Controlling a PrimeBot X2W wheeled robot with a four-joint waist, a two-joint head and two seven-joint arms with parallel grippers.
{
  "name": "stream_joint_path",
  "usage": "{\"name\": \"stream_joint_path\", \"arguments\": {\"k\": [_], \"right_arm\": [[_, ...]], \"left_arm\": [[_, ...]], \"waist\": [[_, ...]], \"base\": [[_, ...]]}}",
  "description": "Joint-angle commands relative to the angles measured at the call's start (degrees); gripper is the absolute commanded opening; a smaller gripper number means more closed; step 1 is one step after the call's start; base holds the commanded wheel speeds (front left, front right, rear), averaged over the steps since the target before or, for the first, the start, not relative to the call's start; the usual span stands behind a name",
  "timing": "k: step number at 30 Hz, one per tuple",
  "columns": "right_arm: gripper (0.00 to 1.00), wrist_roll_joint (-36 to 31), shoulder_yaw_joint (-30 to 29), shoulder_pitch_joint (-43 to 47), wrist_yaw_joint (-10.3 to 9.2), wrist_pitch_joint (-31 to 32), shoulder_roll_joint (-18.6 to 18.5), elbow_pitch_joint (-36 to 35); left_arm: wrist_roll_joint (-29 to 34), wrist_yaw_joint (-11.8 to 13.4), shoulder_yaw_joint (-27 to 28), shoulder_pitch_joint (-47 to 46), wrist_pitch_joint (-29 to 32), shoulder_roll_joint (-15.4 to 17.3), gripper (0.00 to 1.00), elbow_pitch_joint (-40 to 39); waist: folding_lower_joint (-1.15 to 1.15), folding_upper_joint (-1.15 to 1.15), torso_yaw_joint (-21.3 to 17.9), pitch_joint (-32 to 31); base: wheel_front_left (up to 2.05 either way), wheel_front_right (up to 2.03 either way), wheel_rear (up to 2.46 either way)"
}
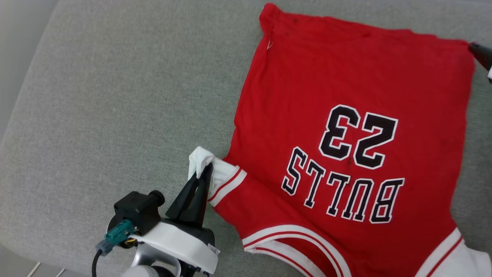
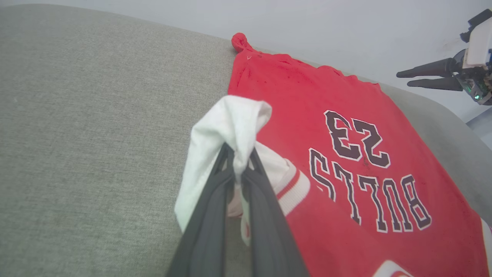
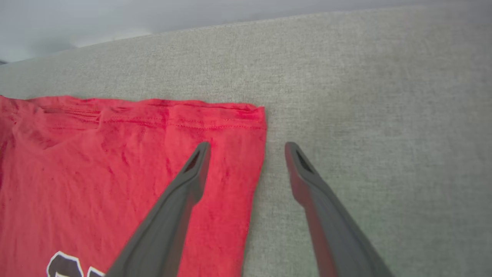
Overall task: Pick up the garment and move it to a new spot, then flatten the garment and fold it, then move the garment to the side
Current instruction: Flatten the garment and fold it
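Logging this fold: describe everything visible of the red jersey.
The garment is a red, soft-knit jersey with white sleeves, striped trim and black BULLS 23 lettering, lying face up and mostly flat on the grey cushion. The left gripper pinches its bunched white sleeve; the open right gripper hangs at a hem corner.

Open cushion [image 1: 115,96] left of garment [image 1: 346,77]

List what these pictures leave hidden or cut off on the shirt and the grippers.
- Head view: the shirt neckline, cut by the bottom edge.
- Head view: the right gripper, mostly cut by the right edge.
- Left wrist view: tips of the left gripper, wrapped in the white sleeve.
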Motion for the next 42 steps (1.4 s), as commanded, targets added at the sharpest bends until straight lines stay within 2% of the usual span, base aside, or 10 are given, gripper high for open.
{"name": "stream_joint_path", "arguments": {"k": [1, 5, 12, 14, 15, 22, 28, 35, 42], "right_arm": [[1.0, -1.6, -0.5, -1.8, -0.02, 1.0, 0.7, 1.2], [1.0, -4.9, -1.7, -4.3, -0.02, 4.0, 2.0, 4.1], [1.0, -9.1, -3.3, -2.1, -0.04, 11.9, 4.4, 9.5], [0.27, -9.6, -3.8, -1.5, -0.05, 13.3, 4.7, 10.1], [0.0, -9.9, -3.9, -1.5, -0.05, 13.4, 4.9, 9.8], [0.0, -9.4, -1.9, -2.7, -0.02, 9.7, 4.1, 6.2], [0.0, -7.5, 2.8, -1.9, -0.03, 8.1, 0.7, 2.4], [0.0, -1.2, 7.2, 7.1, -0.02, 7.9, -2.8, -3.5], [0.0, 4.5, 7.6, 23.7, -0.02, 7.1, -5.5, -14.5]], "left_arm": [[0.3, -0.4, -0.2, -1.4, -0.4, -0.4, 0.0, 0.2], [0.4, -0.8, -0.1, -2.6, -0.9, -0.5, 0.0, 0.7], [0.1, -1.2, -0.3, -3.0, -1.5, -0.8, 0.0, 1.4], [0.0, -1.2, -0.3, -3.1, -1.6, -0.9, 0.0, 1.6], [0.0, -1.3, -0.3, -3.1, -1.7, -0.8, 0.0, 1.7], [-0.6, -0.9, -0.1, -2.6, -1.1, -0.4, 0.0, 3.6], [-1.5, 0.4, 1.1, -0.7, -0.4, 0.7, 0.0, 4.9], [-3.1, 2.4, 3.4, 2.9, 0.7, 2.8, 0.0, 6.2], [-4.9, 4.4, 5.2, 7.5, 2.8, 5.2, 0.0, 7.2]], "waist": [[-0.02, 0.0, 1.6, 3.3], [-0.02, 0.0, 1.9, 5.2], [-0.02, 0.0, 1.7, 6.4], [-0.02, 0.0, 1.6, 6.5], [-0.02, 0.0, 1.6, 6.5], [-0.02, 0.0, 1.0, 4.1], [-0.02, 0.0, -0.7, -1.0], [-0.02, 0.0, -4.5, -7.4], [-0.02, 0.0, -8.7, -13.7]], "base": [[0.0, 0.0, 0.0], [0.0, 0.0, 0.0], [0.0, 0.0, 0.0], [0.0, 0.0, 0.0], [0.0, 0.0, 0.0], [0.0, 0.0, 0.0], [0.0, 0.0, 0.0], [0.0, 0.0, 0.0], [0.0, 0.0, 0.0]]}}
